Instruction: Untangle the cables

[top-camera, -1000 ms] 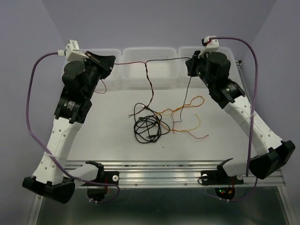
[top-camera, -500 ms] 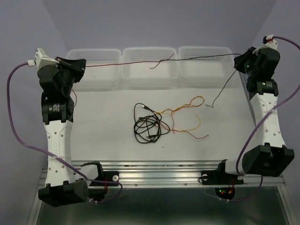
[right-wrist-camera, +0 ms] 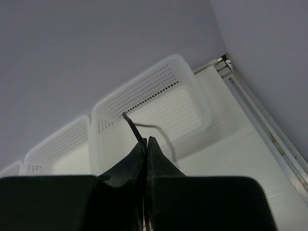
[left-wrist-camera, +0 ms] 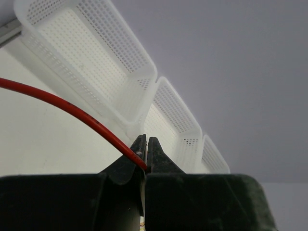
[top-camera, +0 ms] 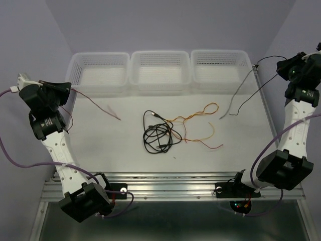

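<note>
My left gripper (top-camera: 68, 88) is at the far left, shut on a dark red cable (top-camera: 98, 104) that hangs down to the table, ending near the middle left. In the left wrist view the red cable (left-wrist-camera: 72, 108) is pinched between the gripper's (left-wrist-camera: 146, 145) tips. My right gripper (top-camera: 282, 65) is at the far right, raised, shut on a thin black cable (top-camera: 246, 85) whose ends droop to the table. It also shows in the right wrist view (right-wrist-camera: 133, 126), in the gripper (right-wrist-camera: 147, 143). A coiled black cable (top-camera: 157, 136) and a yellow/orange cable (top-camera: 199, 112) lie mid-table.
Three white mesh baskets (top-camera: 100, 61) stand in a row along the back edge. A thin red wire (top-camera: 200, 142) lies beside the yellow one. The table's metal rail (top-camera: 170, 181) runs along the near edge. Purple walls close in on both sides.
Both arms swung outward to the table's sides. The red and black cables, stretched across the baskets before, have come apart and their free ends now hang to the table.
</note>
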`<state>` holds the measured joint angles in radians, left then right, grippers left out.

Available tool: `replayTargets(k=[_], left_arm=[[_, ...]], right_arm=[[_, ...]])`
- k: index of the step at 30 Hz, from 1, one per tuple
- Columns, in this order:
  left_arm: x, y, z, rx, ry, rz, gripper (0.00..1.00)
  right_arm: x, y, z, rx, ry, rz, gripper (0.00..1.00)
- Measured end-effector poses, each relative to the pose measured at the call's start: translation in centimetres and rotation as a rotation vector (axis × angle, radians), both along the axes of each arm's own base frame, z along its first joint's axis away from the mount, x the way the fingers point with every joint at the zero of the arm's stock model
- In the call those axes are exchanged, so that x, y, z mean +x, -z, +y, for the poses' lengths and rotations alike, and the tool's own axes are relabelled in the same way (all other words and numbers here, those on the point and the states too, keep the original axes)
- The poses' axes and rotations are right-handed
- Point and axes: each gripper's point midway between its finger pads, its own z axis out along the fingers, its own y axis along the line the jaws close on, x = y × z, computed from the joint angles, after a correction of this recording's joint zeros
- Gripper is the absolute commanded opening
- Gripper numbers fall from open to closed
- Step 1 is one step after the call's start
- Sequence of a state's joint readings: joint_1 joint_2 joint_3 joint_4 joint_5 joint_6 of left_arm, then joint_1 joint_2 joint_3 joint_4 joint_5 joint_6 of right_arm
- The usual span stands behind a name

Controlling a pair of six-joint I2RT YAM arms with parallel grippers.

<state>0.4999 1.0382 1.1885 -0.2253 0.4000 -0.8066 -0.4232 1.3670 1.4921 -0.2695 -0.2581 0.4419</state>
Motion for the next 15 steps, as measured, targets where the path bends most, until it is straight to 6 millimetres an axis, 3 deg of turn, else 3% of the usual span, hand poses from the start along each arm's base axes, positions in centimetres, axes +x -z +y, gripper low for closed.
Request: replayTargets(k=[2,5,11,15], left_arm=[[-0.4,0.2,0.8,0.006,-0.015,0.007,0.00],[-0.7,0.1,0.7,0.015,0.001,0.007,0.00],[-1.7,-1.3,-1.5,0.052,0.071,-0.035,0.00],[-1.8,-2.4,-6.2,0.086,0.194,-0.077,0.00]], right_arm=[[-0.5,-0.5,-1.5,0.006,0.026,-0.011,0.01],[-0.9,-1.4,-2.0,0.003,0.016,-0.031,0.01],[-0.7,-3.5,1.3,-0.004,-0.156,-0.091,0.01],[-0.4,-5.4,4.4,-0.030,-0.262,-0.122,0.01]])
